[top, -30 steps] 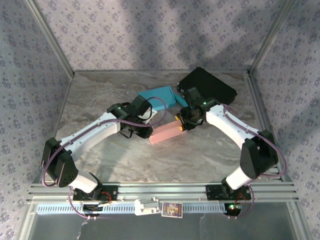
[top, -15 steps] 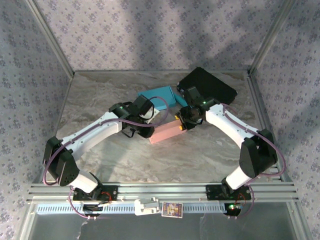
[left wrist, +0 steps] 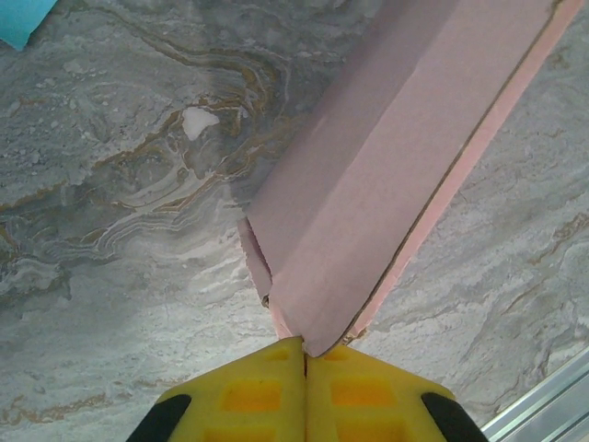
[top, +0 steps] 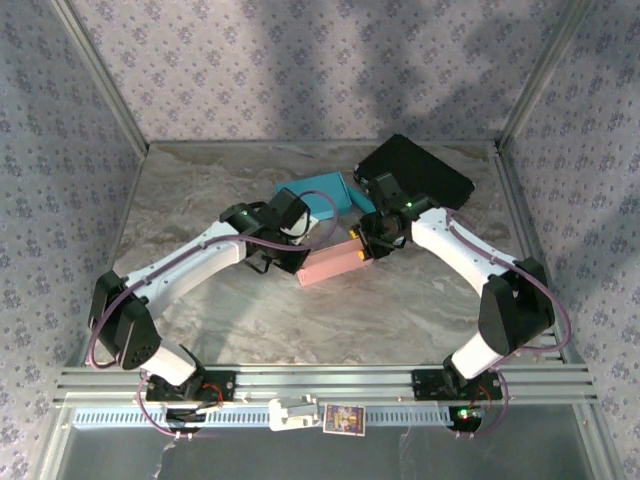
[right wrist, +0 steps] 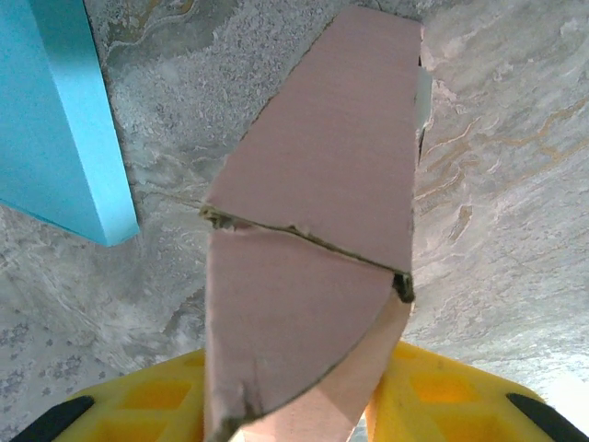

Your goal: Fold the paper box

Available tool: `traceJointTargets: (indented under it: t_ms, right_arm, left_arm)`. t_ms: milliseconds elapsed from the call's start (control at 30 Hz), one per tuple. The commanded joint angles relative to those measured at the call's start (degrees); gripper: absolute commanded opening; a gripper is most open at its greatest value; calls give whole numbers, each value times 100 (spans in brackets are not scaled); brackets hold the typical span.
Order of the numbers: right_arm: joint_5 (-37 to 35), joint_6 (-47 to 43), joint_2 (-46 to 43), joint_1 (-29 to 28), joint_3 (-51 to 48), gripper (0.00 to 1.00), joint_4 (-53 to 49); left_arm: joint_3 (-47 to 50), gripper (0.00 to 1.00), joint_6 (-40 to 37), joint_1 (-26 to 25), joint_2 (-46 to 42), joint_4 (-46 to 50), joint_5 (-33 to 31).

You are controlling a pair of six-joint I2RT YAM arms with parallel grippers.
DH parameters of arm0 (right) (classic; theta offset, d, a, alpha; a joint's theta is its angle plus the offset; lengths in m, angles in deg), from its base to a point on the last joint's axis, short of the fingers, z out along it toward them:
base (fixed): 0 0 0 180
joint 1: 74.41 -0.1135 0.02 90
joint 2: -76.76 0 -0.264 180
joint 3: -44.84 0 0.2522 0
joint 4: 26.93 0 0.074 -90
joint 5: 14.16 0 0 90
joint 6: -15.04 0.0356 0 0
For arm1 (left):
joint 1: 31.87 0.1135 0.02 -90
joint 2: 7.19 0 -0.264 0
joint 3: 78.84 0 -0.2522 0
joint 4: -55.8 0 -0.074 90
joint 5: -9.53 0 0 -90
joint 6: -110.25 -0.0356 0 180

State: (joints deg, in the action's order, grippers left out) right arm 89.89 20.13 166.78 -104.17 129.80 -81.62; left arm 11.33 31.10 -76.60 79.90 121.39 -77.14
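The pink paper box (top: pixel 335 263) is held as a long folded sleeve above the marble table (top: pixel 200 200), between both arms. My left gripper (top: pixel 294 264) is at its left end. In the left wrist view the yellow fingers (left wrist: pixel 248 391) are pressed together, and the box's (left wrist: pixel 396 166) pointed corner rests right at the left gripper's (left wrist: pixel 306 350) tips. I cannot tell if a thin flap is pinched there. My right gripper (top: pixel 367 250) holds the box's right end. In the right wrist view the right gripper (right wrist: pixel 294 382) is partly open around the box's (right wrist: pixel 322 157) end flap, with a yellow finger on each side.
A teal box (top: pixel 322 192) lies just behind the pink one and shows at the left in the right wrist view (right wrist: pixel 64 120). A black flat case (top: pixel 415 170) sits at the back right. Metal frame rails (top: pixel 330 382) run along the table's near edge.
My left gripper's jaws have closed fully at the box's left end, and the left wrist has shifted slightly right. The right arm and the box have barely moved.
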Motion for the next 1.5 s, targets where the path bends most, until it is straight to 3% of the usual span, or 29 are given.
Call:
traceJointTargets:
  t_ms: [0,600,833,1467]
  right_arm:
    - [-1,295,156,-3,-40,38,-176]
    - [308,756,301,64,-48,37,-179]
    - [495,724,406,164,7,37,-241]
    - [618,696,485,229,16,37,-242]
  left_arm:
    - [-251,6,554,-30,140,40,37]
    - [-644,2,2005,380,581,-62,995]
    - [-694,1,2212,618,690,-128,1508]
    - [-557,0,2257,890,770,-305,1941]
